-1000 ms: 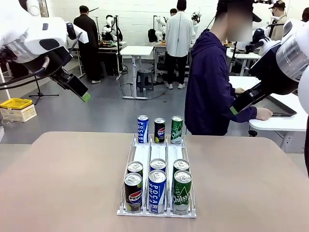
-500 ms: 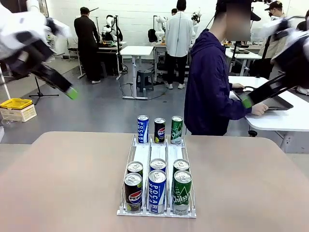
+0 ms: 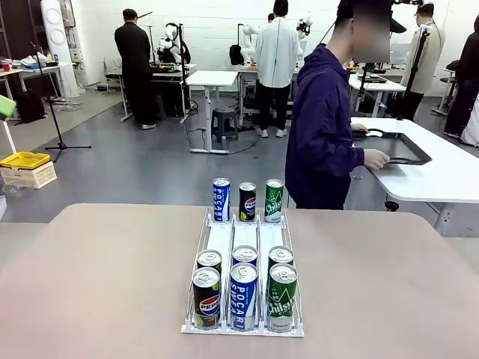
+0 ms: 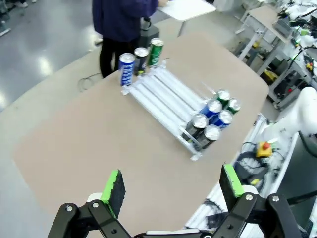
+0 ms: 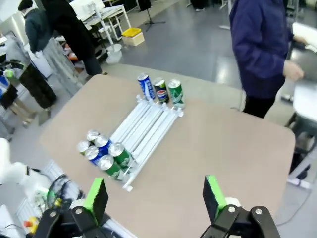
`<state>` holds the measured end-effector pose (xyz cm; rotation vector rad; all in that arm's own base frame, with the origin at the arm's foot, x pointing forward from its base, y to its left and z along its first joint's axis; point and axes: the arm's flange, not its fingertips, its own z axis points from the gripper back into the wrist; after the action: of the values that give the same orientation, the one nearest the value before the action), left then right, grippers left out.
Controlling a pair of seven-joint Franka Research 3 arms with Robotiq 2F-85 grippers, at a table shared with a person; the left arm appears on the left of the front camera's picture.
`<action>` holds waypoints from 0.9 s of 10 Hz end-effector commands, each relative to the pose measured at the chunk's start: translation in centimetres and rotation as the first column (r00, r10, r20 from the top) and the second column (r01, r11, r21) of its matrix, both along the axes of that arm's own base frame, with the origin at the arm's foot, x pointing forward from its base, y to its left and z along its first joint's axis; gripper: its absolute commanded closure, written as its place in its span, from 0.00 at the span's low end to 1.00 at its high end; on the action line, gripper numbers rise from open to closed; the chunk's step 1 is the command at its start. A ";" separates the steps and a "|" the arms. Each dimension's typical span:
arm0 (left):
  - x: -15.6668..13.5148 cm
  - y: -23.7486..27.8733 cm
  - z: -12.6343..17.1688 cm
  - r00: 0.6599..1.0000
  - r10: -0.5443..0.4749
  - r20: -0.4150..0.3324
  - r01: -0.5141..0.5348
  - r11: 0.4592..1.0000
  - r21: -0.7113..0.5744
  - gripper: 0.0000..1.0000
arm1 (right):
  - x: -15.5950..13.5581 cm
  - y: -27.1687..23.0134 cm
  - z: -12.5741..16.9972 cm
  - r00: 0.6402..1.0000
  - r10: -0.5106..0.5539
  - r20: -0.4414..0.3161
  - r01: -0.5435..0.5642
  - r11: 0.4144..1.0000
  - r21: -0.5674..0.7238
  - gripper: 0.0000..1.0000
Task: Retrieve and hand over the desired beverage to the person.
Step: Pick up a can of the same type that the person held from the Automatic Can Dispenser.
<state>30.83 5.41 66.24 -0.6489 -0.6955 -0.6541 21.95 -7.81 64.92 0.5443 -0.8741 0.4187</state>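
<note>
A white wire rack (image 3: 221, 241) with three lanes lies mid-table and holds several beverage cans. Blue, black and green cans (image 3: 248, 201) stand at its far end, and more cans (image 3: 243, 295) crowd its near end. Nothing shows which can is the desired beverage. The person (image 3: 320, 134) in the dark hooded jacket stands beyond the far edge, turned toward a side table. High above the table, my left gripper (image 4: 173, 186) is open and holds nothing, with the rack (image 4: 163, 99) far below. My right gripper (image 5: 156, 194) is open and bare too, high over the rack (image 5: 148, 129).
A white side table (image 3: 441, 176) with a dark tray (image 3: 400, 147) stands at the right, where the person's hand (image 3: 376, 158) rests. The brown tabletop (image 3: 97, 277) spreads wide around the rack. Other people stand among tables at the back.
Both arms have swung up and outward, out of the front view. The person's hand has shifted left along the dark tray. The cans have not moved.
</note>
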 end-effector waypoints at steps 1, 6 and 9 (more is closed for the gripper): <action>1.1 -2.0 0.8 0.997 -0.006 -0.076 0.005 1.000 -0.019 0.00 | 0.7 -1.3 -0.2 0.996 0.042 -0.074 -0.041 0.999 0.012 0.00; 1.6 -2.9 0.5 0.997 -0.011 -0.073 0.010 1.000 -0.021 0.00 | 1.2 -2.0 -0.6 0.995 0.036 -0.093 -0.033 0.999 0.034 0.00; 1.6 -2.9 0.5 0.997 -0.011 -0.073 0.010 1.000 -0.021 0.00 | 1.2 -2.0 -0.6 0.995 0.036 -0.093 -0.033 0.999 0.034 0.00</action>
<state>32.53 2.57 66.84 -0.6813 -0.6185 -0.6094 23.12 -10.04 64.67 0.5970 -0.7833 0.3870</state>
